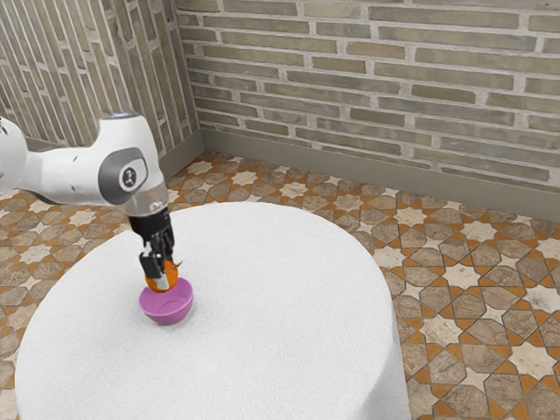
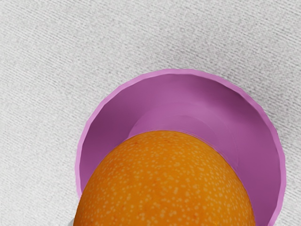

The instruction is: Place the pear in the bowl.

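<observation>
Hand (image 1: 161,279) grips rounded, speckled orange pear (image 2: 164,183) over smooth purple bowl (image 2: 188,89).

The exterior view looks from high up and well back, down at a slant across the round, white, cloth-covered surface (image 1: 280,280) to the tan brick wall (image 1: 376,79). The wrist view looks down from very close. Both see the round purple bowl (image 2: 256,155), the speckled orange pear (image 2: 164,183) and some white cloth.
</observation>
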Action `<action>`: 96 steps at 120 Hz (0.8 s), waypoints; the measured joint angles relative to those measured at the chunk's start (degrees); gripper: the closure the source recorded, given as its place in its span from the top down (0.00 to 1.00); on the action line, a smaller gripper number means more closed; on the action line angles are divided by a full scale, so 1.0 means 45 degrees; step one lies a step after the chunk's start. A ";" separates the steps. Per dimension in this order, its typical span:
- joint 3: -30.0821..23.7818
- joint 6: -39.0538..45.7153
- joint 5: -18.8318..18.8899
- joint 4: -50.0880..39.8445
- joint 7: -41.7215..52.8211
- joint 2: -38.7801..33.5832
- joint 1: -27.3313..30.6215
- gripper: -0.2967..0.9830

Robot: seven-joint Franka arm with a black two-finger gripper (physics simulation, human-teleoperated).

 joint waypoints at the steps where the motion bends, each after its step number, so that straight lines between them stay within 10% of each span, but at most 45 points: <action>1: -0.0001 -0.0013 0.0000 -0.0001 0.0003 0.0009 -0.0006 0.41; 96: -0.0686 -0.0456 0.0016 0.0511 0.2949 -0.1395 0.0161 0.74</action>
